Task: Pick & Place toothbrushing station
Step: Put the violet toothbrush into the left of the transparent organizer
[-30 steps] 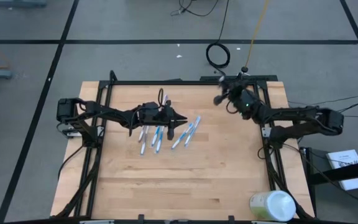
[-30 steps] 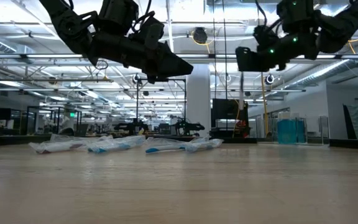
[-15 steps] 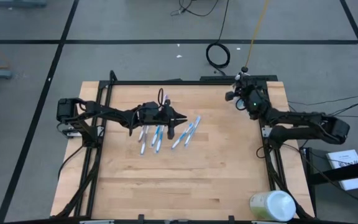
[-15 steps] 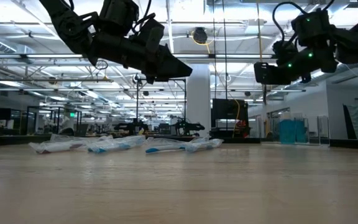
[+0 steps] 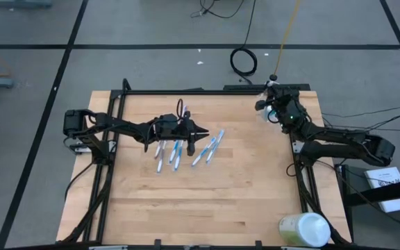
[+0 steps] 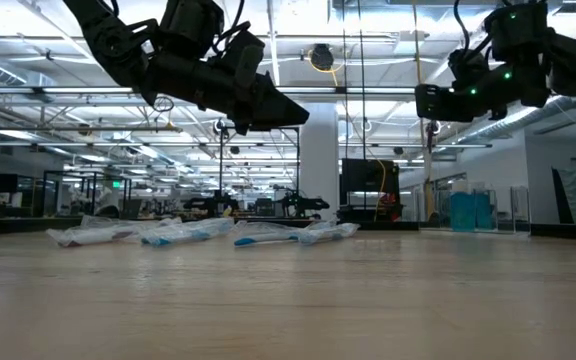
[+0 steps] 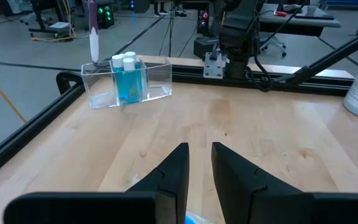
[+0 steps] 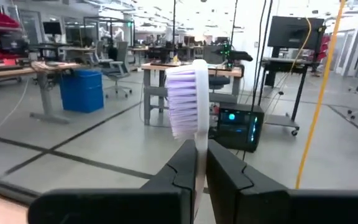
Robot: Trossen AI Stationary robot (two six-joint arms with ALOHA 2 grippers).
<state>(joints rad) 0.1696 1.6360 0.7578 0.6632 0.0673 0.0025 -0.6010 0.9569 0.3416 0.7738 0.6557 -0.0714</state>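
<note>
Right claw (image 8: 201, 163) retreated, toothbrush (image 8: 188, 106) clamped.

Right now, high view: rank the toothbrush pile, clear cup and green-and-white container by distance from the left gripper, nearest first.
From the left gripper, hovering at mid-table:
1. Toothbrush pile, on the table right under and beside it.
2. Clear cup, at the far right corner, by the right gripper holding a purple toothbrush.
3. Green-and-white container, at the near right corner, farthest.

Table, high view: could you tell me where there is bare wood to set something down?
The table's near half is bare, apart from the green-and-white container at the near right corner. So is the stretch between the toothbrushes and the right gripper. Crowded: under the left gripper.
</note>
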